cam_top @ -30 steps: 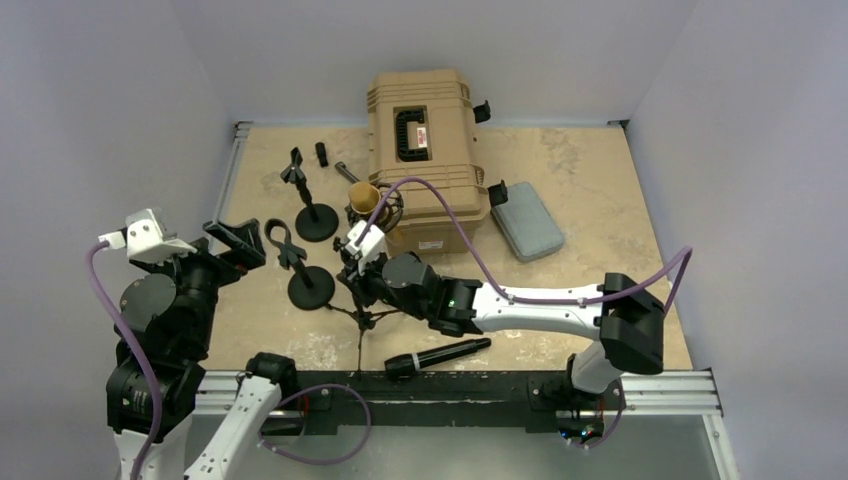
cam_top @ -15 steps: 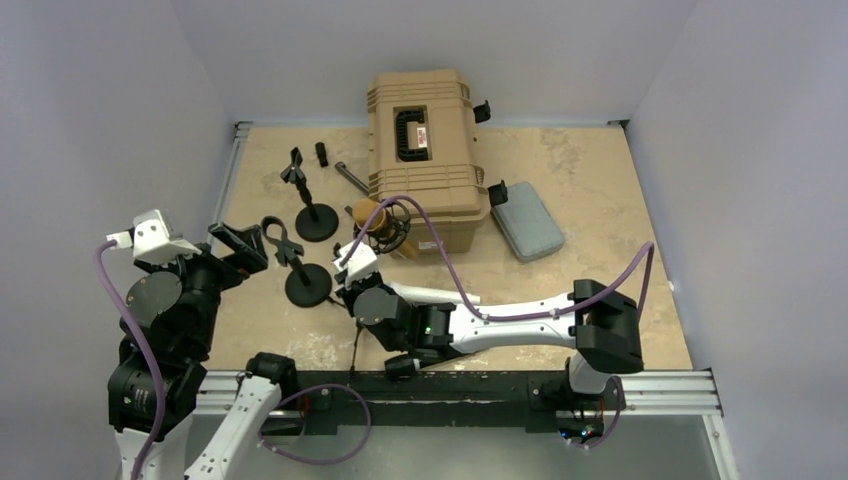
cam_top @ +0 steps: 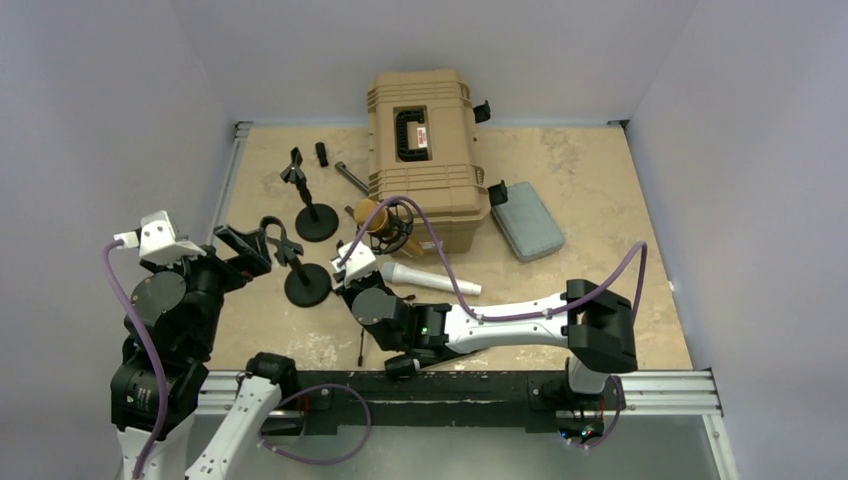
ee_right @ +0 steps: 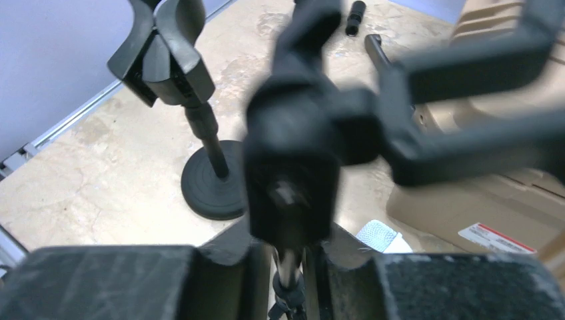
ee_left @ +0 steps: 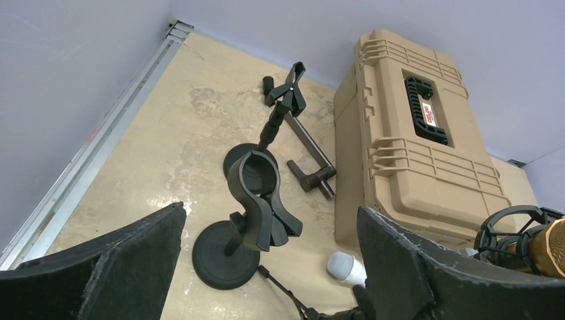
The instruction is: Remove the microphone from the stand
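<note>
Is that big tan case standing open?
No, the tan case is shut, its lid lying flat on the body.

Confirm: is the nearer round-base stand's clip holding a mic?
Empty: the clip is a bare ring; the white microphone lies on the table.
</note>
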{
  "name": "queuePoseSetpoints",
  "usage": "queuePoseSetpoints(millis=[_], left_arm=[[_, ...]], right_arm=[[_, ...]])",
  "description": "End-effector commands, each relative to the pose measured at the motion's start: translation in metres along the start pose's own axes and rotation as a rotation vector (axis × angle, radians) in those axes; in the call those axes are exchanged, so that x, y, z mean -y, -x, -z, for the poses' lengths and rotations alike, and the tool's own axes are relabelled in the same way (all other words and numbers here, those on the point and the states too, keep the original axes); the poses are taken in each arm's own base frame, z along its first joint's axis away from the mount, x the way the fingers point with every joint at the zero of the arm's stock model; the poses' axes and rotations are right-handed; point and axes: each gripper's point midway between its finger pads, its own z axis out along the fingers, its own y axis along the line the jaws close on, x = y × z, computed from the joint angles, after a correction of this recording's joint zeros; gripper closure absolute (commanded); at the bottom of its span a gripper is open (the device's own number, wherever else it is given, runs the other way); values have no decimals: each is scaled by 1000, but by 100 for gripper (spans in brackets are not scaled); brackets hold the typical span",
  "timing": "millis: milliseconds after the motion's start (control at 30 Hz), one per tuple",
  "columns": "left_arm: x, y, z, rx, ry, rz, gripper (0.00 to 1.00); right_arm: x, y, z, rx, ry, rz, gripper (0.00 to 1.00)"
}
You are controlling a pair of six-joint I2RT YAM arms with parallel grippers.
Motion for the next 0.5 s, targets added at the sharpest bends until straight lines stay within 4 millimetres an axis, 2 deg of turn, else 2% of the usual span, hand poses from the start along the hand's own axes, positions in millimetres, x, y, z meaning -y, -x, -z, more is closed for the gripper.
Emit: queuePoseSetpoints(millis=[0, 100, 200, 267, 367, 467], left_arm=[[2, -2, 2, 6, -24, -9, 3], [5, -6, 1, -4, -44, -13, 4], [12, -11, -1, -26, -87, -21, 3], [18, -14, -2, -42, -120, -30, 3], [30, -20, -4, -64, -182, -47, 3], [40, -27, -8, -95, -236, -59, 3]], right_arm=[[-16, 37, 9, 56, 94, -87, 71], [-18, 43, 20, 40, 159, -90, 43], [-21, 52, 36, 25, 245, -100, 23], [-21, 56, 49, 19, 310, -94, 15], [-21, 59, 70, 10, 420, -52, 10], [-10, 43, 84, -31, 453, -10, 9]])
